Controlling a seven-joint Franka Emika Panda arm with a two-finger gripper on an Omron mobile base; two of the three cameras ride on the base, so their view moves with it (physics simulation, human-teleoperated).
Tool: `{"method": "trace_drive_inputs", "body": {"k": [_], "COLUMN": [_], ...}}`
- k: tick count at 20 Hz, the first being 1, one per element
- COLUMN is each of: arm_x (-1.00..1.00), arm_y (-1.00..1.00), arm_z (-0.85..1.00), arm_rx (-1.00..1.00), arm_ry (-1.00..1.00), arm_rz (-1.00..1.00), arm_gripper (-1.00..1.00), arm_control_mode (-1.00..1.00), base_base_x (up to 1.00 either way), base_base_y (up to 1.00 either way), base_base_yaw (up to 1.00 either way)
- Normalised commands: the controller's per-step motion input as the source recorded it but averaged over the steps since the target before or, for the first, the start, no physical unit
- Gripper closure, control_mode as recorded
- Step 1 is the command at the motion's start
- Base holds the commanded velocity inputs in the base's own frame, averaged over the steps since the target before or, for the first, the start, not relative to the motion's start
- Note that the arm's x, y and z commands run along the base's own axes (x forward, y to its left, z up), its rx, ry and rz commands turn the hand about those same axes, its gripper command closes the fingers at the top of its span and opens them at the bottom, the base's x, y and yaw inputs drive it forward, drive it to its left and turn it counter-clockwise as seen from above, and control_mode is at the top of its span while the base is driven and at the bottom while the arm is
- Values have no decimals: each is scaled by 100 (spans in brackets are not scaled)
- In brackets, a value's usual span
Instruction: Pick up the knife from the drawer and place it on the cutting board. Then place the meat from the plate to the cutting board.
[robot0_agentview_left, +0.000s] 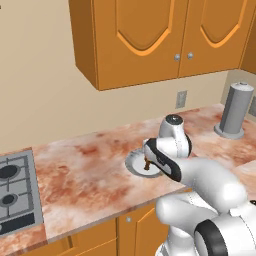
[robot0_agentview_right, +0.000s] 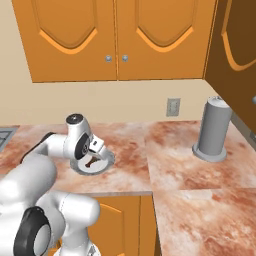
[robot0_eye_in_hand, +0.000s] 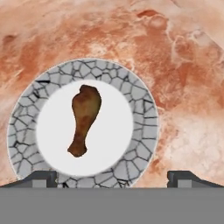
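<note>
Pincer above plate with meat, wide open, empty

Meat lies on the plate, a brown drumstick shape, thick end toward the top of the hand view, thin end toward the bottom. It sits about at the centre of the plate's white middle, inside the cracked grey rim. Plate rests flat on the marbled pink-orange table, near the front edge in both base views.

Pincer hangs over the plate, pointing down. Two dark fingertips show at the bottom of the hand view, spread far apart, one at each side of the plate's lower edge. Nothing between them, nothing held. Meat is not touched by either tip.

In the left base view the white arm bends over the plate and covers only its upper right part; a bit of the meat peeks out under the hand. In the right base view the plate and meat show just under the pincer.

Grey cylinder stands upright on the table toward the back right corner, well apart from the plate. Wall outlet sits on the beige wall behind. Orange wall cabinets hang above with small silver knobs. Stove with dark burners sits at the far left of the table in the left base view. Orange lower cabinet doors run under the table front.
</note>
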Motion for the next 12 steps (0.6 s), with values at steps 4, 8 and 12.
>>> {"method": "trace_drive_inputs", "body": {"k": [4,8,12], "arm_x": [35,30,30], "arm_y": [11,0,0], "arm_z": [-20,-32,-41], "arm_rx": [0,3,5], "arm_ry": [2,5,5], "arm_rz": [0,0,0], "arm_gripper": [-100,-100,-100], "arm_control_mode": [-100,-100,-100], "base_base_x": [0,0,0], "base_base_y": [0,0,0], "base_base_yaw": [0,0,0]}}
